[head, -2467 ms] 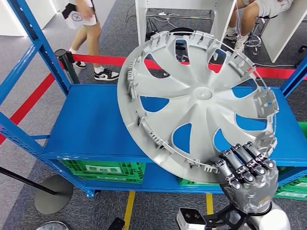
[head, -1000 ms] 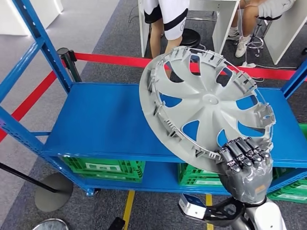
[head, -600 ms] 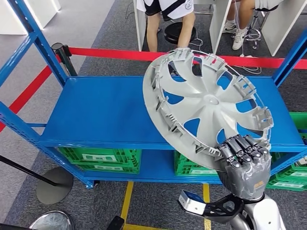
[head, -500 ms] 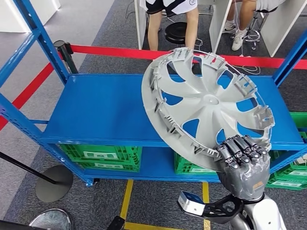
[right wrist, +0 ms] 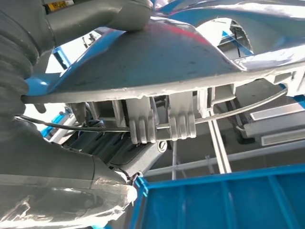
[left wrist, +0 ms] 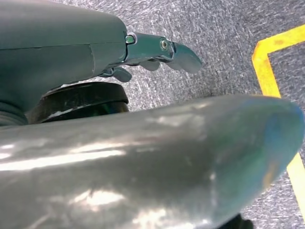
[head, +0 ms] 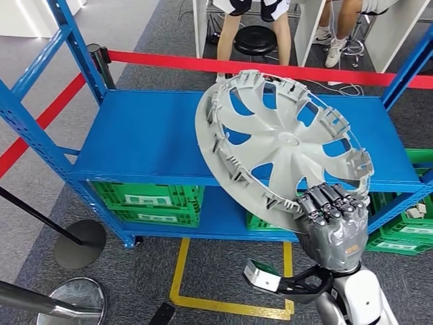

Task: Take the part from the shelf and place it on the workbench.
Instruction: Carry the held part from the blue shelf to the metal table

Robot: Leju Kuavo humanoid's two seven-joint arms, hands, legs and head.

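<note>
The part is a large grey wheel cover (head: 278,145) with spoke openings, seen from its clip-lined back and tilted up in front of the blue shelf (head: 148,135). My right hand (head: 334,220) grips its lower rim, fingers curled over the edge. In the right wrist view the rim and its clips (right wrist: 162,57) run between the thumb (right wrist: 97,14) and the fingers below. My left hand (left wrist: 72,52) hangs over the grey floor, fingers stretched out and holding nothing.
Green crates (head: 153,203) sit on the lower shelf level. Blue uprights (head: 76,47) frame the shelf. A red barrier tape (head: 204,64) and a stanchion base (head: 80,244) stand at the left. Yellow floor tape (head: 178,277) lies below. People's legs (head: 230,27) and a stool (head: 258,40) are behind.
The whole picture has shifted, so the camera moved; the shelf now looks a little farther off. My right hand still holds the wheel cover, which looks smaller. A person behind walked across.
</note>
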